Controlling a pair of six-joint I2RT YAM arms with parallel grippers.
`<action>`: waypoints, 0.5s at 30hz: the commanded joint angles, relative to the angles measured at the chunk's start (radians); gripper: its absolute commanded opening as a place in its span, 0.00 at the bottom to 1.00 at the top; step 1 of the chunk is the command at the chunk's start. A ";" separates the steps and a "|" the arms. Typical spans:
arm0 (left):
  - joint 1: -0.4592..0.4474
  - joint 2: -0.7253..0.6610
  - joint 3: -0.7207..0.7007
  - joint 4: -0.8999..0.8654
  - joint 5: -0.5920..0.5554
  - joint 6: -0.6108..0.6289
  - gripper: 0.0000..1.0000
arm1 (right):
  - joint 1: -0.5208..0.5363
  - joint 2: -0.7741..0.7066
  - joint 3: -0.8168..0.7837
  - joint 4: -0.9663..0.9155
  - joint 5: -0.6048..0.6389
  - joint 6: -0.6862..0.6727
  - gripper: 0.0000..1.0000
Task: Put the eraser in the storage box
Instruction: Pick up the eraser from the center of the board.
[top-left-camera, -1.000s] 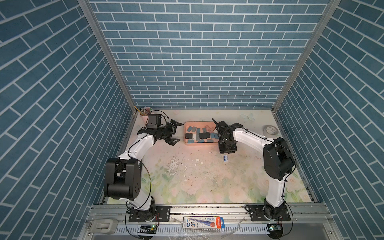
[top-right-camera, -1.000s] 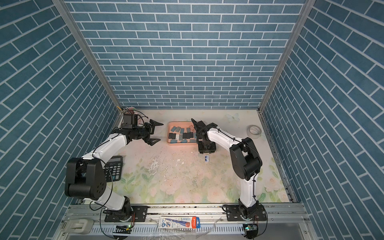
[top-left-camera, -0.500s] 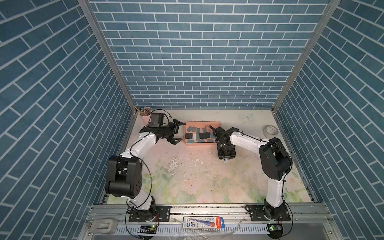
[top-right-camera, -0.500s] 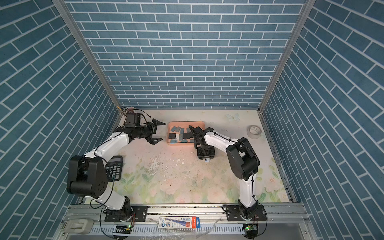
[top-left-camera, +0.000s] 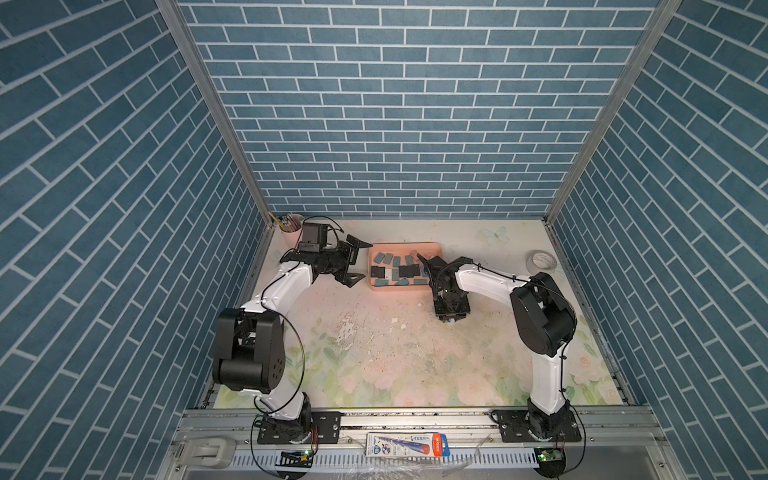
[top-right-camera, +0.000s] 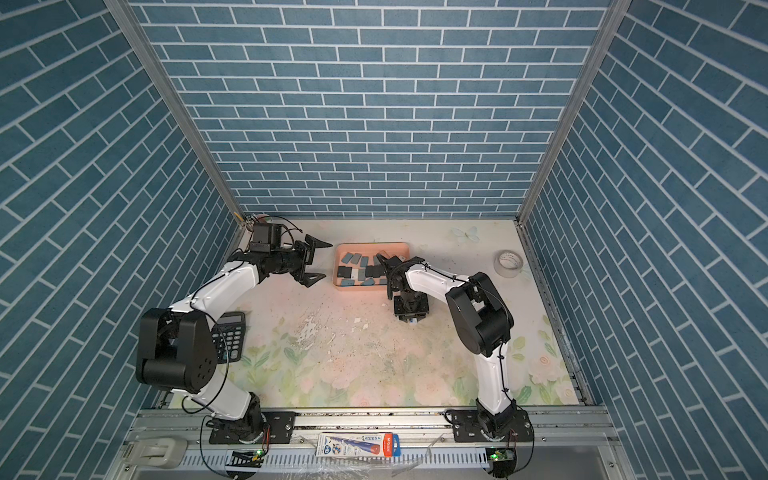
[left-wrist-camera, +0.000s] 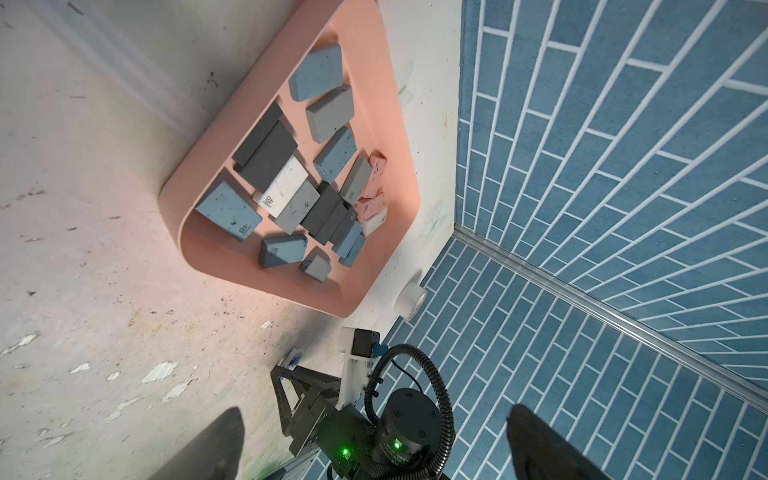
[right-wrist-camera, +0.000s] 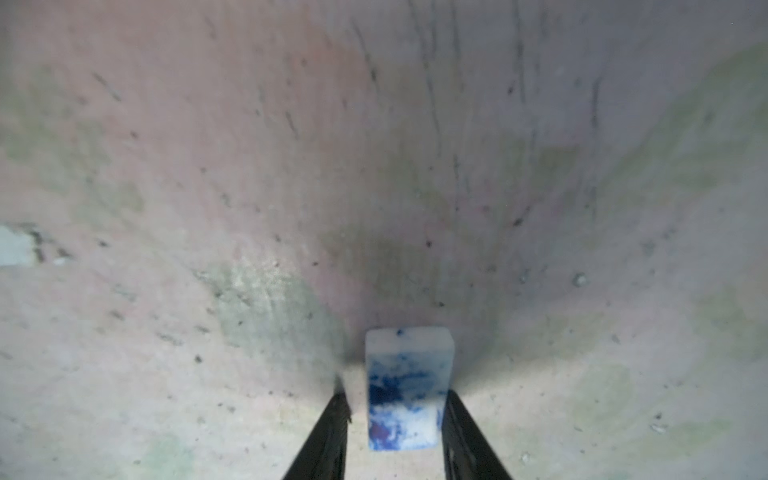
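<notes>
eraser (right-wrist-camera: 409, 390) near storage box (top-left-camera: 399, 289) rim

"4B" is printed on a white eraser (left-wrist-camera: 282, 187) in the storage box (left-wrist-camera: 390, 137).

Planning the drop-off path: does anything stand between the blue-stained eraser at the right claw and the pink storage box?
Nothing visible does. The eraser lies between the fingers of the right claw, and only bare table separates it from the storage box. The box's low rim must be cleared; other erasers already lie inside.
</notes>
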 joint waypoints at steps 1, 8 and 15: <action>-0.005 0.017 0.024 -0.012 0.006 0.013 1.00 | -0.017 0.033 0.011 0.006 0.011 -0.005 0.31; -0.005 0.041 0.050 -0.012 0.006 0.014 1.00 | -0.027 0.018 0.140 -0.081 0.021 -0.037 0.24; 0.006 0.101 0.105 0.013 0.006 0.008 1.00 | -0.072 0.063 0.530 -0.284 0.030 -0.083 0.24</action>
